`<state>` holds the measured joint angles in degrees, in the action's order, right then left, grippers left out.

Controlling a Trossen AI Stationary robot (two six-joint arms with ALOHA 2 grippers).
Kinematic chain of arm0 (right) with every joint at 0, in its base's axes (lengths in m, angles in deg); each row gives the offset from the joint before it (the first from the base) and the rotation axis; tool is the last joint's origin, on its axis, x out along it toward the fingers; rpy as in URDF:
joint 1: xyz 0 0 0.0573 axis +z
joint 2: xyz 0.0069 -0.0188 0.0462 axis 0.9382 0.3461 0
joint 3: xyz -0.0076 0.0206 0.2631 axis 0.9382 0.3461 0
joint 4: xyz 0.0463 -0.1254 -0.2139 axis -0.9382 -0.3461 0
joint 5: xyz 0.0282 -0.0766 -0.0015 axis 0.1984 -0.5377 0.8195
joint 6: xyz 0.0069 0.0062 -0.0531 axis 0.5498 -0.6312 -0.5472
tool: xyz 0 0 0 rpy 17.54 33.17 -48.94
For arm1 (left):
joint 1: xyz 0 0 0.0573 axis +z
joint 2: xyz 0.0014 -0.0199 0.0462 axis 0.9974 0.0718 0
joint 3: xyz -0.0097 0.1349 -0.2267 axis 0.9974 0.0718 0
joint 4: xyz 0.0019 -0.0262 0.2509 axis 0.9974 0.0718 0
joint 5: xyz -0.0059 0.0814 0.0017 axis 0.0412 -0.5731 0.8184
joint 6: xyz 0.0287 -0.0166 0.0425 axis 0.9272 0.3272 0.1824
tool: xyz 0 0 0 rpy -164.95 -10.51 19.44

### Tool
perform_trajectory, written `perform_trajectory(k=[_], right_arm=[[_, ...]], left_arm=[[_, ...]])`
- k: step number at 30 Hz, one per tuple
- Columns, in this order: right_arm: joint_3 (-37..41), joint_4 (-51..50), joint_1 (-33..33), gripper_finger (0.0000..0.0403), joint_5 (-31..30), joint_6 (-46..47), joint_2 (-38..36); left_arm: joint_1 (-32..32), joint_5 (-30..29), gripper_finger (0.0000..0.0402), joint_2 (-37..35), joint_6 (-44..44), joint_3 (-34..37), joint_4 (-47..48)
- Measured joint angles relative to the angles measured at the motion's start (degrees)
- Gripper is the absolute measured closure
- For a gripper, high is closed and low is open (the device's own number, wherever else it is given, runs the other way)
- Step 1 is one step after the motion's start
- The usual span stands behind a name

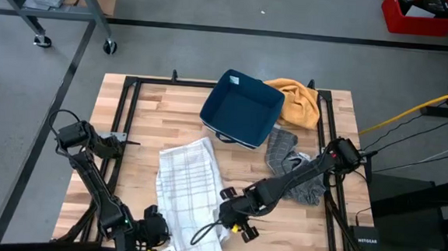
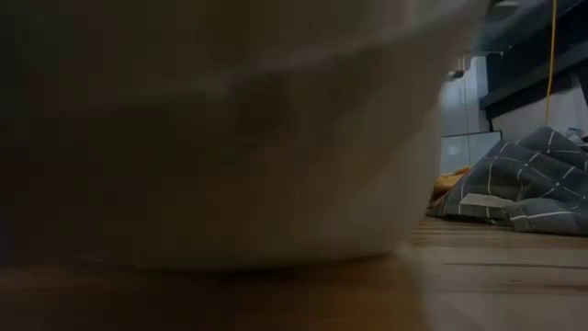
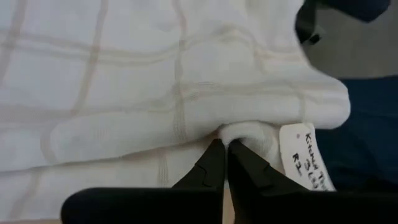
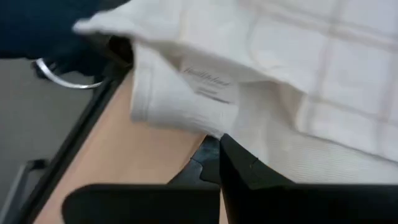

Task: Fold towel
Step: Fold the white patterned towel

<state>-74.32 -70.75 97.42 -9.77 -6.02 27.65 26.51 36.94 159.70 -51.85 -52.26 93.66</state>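
A white towel (image 1: 190,187) with faint plaid lines lies lengthwise on the wooden table (image 1: 151,113), its far end flat on the wood. Its near end fills the low view as a pale mass (image 2: 230,138). My left gripper (image 1: 155,234) is shut on the towel's near left corner, by a handwritten tag (image 3: 308,158). My right gripper (image 1: 230,219) is shut on the near right part of the towel, close to a printed label (image 4: 208,84). My left gripper pinches a small bunched fold of the towel's edge (image 3: 239,132) between its two fingertips, right beside the handwritten tag. The fingers slant down from the table's near left. The cloth beyond spreads away slack. My right gripper holds the towel at its edge (image 4: 231,132) just below the printed label, pinched between the shut fingers. They slant down from the table's right side. The folded hem (image 4: 168,102) droops over the wood; how many layers are held does not show.
A dark blue bin (image 1: 242,109) stands at the far middle, an orange cloth (image 1: 297,100) beside it at the far right. A grey checked cloth (image 1: 290,162) lies crumpled under the right arm and also shows in the low view (image 2: 533,184). Black frame rails (image 1: 127,119) border the table.
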Motion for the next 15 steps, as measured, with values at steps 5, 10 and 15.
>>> perform_trajectory(k=[5, 10, 15], right_arm=[[-3.97, -1.35, -2.29, 0.0403, -1.57, -1.59, -0.12], [-8.71, -4.82, -4.96, 0.0403, -4.10, -3.23, -0.14], [-9.52, -5.38, -8.38, 0.0403, -8.62, -3.28, -0.24]], left_arm=[[-0.04, -0.97, 0.0401, 0.00, -4.54, -0.51, 2.80], [-0.39, -7.76, 0.0401, -0.03, -15.47, -0.53, 8.03], [-1.13, -12.84, 0.0401, -0.17, -25.26, -0.53, 13.06]])
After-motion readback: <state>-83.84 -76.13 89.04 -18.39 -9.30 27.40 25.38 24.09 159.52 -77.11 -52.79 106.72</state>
